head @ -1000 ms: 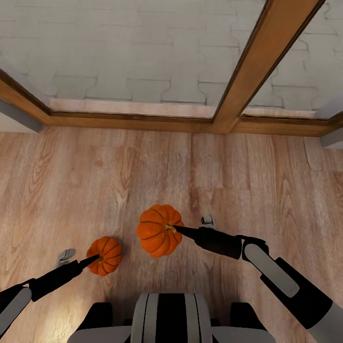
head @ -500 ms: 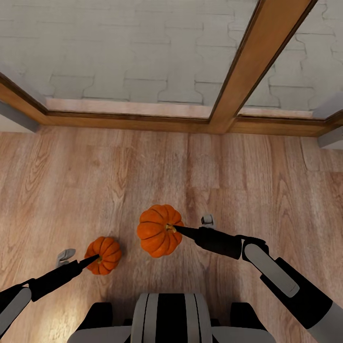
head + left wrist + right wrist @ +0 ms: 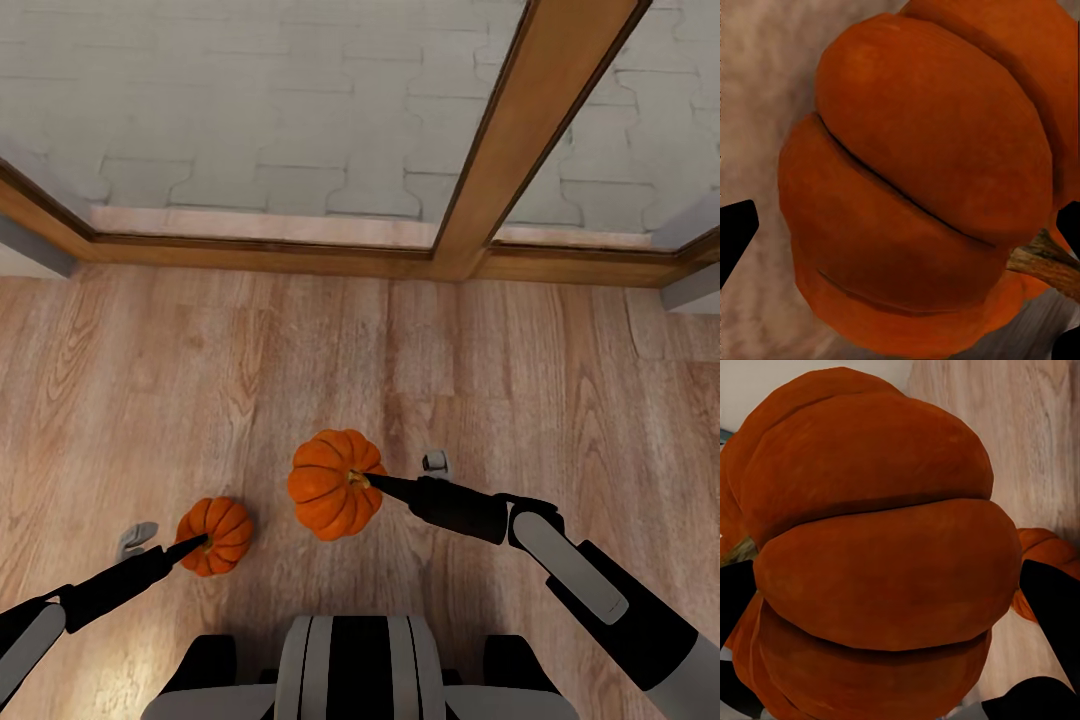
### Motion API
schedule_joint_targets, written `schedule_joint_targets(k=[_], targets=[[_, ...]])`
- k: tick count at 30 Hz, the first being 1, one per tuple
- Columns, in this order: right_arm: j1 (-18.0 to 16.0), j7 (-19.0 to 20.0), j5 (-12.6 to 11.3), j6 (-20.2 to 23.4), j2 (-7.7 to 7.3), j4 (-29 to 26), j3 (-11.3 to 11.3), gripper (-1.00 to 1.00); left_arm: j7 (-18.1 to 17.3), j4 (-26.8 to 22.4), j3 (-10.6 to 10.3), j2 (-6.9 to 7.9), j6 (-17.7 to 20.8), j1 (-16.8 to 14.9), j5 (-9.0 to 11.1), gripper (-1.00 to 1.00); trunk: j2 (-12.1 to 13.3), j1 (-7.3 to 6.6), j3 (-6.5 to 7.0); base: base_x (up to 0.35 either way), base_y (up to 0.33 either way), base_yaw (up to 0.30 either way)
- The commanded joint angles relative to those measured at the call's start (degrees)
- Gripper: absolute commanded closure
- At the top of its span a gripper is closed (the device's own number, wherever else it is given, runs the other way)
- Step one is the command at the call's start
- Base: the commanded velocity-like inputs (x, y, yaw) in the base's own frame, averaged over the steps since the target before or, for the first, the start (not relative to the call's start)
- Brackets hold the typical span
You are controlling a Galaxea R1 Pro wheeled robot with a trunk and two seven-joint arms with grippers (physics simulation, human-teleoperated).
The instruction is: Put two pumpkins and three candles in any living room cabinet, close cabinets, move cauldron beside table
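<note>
Two bright-orange ribbed pumpkins hang above the wood floor in the head view. The smaller-looking pumpkin point(image 3: 216, 535) is at the lower left, with my left gripper point(image 3: 200, 543) shut on it at the stem side. The larger-looking pumpkin point(image 3: 333, 484) is near the middle, with my right gripper point(image 3: 366, 482) shut on it. Up close, the left wrist view has its pumpkin point(image 3: 915, 180) between dark fingertips point(image 3: 735, 232), stem showing. The right wrist view has its pumpkin point(image 3: 877, 555) between black fingers point(image 3: 1054, 600), and the other pumpkin point(image 3: 1046, 556) peeks out behind. Candles, cabinet, cauldron and table are out of view.
A wooden-framed glass wall point(image 3: 520, 130) runs across the top, its sill point(image 3: 280, 255) meeting the plank floor point(image 3: 200, 370). Pale paving lies outside. Grey posts point(image 3: 30, 245) point(image 3: 690, 285) stand at both sides. My base point(image 3: 355, 665) fills the bottom edge.
The whole picture has shifted a little: the window frame and floor slid left, so the camera has moved. Both pumpkins stay held in the grippers.
</note>
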Motion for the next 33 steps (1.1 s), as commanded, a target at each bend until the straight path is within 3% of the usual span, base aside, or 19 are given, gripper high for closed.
schedule_joint_targets(k=[1,15,20,26,27,33], targets=[[0.0,0.0,-0.5,0.2,-0.04,0.0,0.1,1.00,0.0,0.0,-0.1,0.05,0.5,0.0,0.6,-1.00,0.0,-0.01,-0.02,0.000,-0.005,0.000],[0.0,0.0,-0.5,0.2,-0.04,0.1,0.1,1.00,0.1,0.1,0.0,0.04,0.4,0.0,0.6,-1.00,0.0,-0.01,-0.02,0.000,-0.049,0.000],[0.0,0.0,-0.5,0.2,-0.04,0.1,0.1,1.00,2.0,0.8,0.0,0.04,-3.0,0.0,1.0,-1.00,0.0,-0.01,-0.02,0.000,-0.008,0.000],[0.0,0.0,-0.5,0.2,0.01,0.1,0.1,1.00,2.6,1.0,0.0,0.04,-3.7,0.0,1.1,-1.00,0.0,-0.01,-0.02,0.000,0.000,0.000],[0.0,0.0,-0.5,0.2,0.03,0.1,0.1,1.00,2.6,1.0,0.0,0.04,-3.7,0.0,1.1,1.00,0.0,-0.01,-0.02,0.000,0.000,0.000],[0.0,0.0,-0.5,0.2,0.05,0.0,0.1,1.00,2.7,1.0,0.0,0.04,-3.8,0.0,1.2,1.00,0.0,-0.01,-0.02,0.000,0.000,0.000]])
